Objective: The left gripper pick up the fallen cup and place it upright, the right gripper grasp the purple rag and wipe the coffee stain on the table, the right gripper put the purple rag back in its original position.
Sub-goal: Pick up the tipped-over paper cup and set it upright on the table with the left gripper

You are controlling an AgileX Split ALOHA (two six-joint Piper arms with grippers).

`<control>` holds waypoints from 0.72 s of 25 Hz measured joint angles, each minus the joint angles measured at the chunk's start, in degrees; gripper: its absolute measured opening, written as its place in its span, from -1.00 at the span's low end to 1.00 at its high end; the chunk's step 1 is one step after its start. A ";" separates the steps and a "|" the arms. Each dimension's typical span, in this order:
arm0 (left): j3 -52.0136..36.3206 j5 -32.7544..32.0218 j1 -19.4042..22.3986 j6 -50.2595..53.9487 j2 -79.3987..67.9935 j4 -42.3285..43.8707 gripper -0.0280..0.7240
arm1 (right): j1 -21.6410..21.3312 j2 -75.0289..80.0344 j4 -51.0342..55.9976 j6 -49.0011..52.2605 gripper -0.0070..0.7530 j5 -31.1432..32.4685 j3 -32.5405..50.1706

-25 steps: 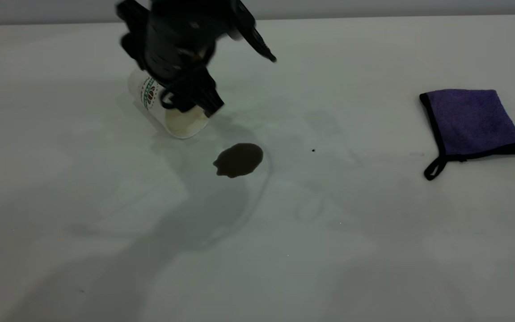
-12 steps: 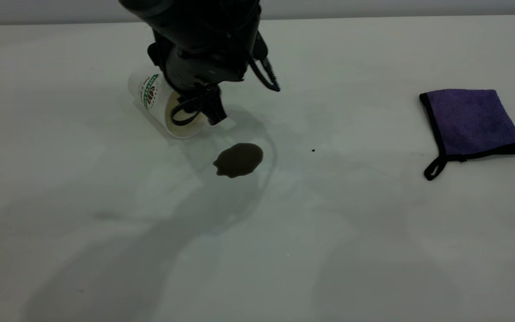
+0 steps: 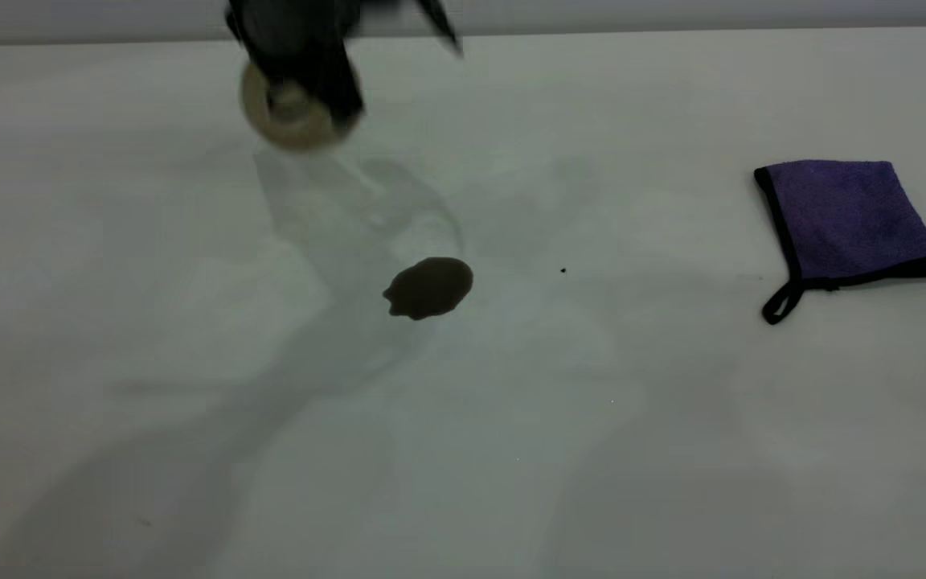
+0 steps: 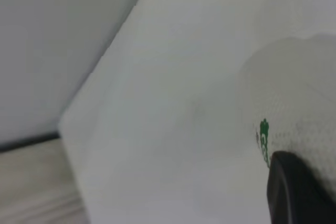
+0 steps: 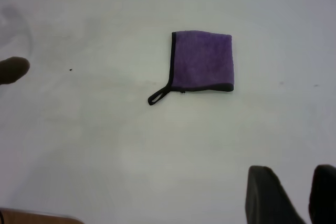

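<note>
L gripper (image 3: pixel 302 96) is up near the far edge of the table (image 3: pixel 463 450), off the surface, clamped on the cup (image 3: pixel 290 121). Cup hangs tilted w/ its cream mouth facing the exterior cam; dark fingers cross the rim, one looks to sit inside the mouth. All blurred there, so exact finger placement can't be told. In the L wrist view a dark fingertip (image 4: pixel 296 190) presses on the cup's white wall (image 4: pixel 294 108), green print just beside it; table edge and a grey wall run behind.

R gripper (image 5: pixel 286 195) hangs above the near-right part of the table, touching nothing. Its two dark fingers (image 5: pixel 268 198) show w/ only a narrow gap between them; tips are in view, standing a little apart.

Coffee stain (image 3: pixel 429 287) sits mid-table, nearer the cam than the lifted cup and well apart from it; nothing touches it. Tiny black speck (image 3: pixel 563 270) lies to its right.

Purple rag (image 3: pixel 849 219) lies flat at the far right, loop toward the stain, well apart from both grippers. Bare table between rag and stain, and a wide bare stretch across the near side. Rag is close to the exterior view's right border.
</note>
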State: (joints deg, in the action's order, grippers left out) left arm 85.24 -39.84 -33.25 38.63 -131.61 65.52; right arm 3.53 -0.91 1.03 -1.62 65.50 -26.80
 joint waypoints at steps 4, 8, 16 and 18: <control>0.34 5.98 7.68 -14.43 5.63 -19.51 -0.90 | 0.00 0.00 0.00 0.00 -0.36 0.00 0.00; 0.34 8.93 14.64 -30.00 6.58 -40.00 -0.90 | 0.00 0.00 0.00 0.00 -0.36 0.00 0.00; 0.34 14.21 23.48 -54.74 5.79 -75.95 -0.90 | 0.00 0.00 0.00 0.00 -0.36 0.00 0.00; 0.34 15.04 24.62 -58.61 4.38 -82.08 -0.90 | 0.00 0.00 0.00 0.00 -0.36 0.00 0.00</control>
State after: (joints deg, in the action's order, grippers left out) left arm 85.58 -24.80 -8.63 -19.98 -127.23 -16.56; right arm 3.53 -0.91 1.03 -1.62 65.50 -26.80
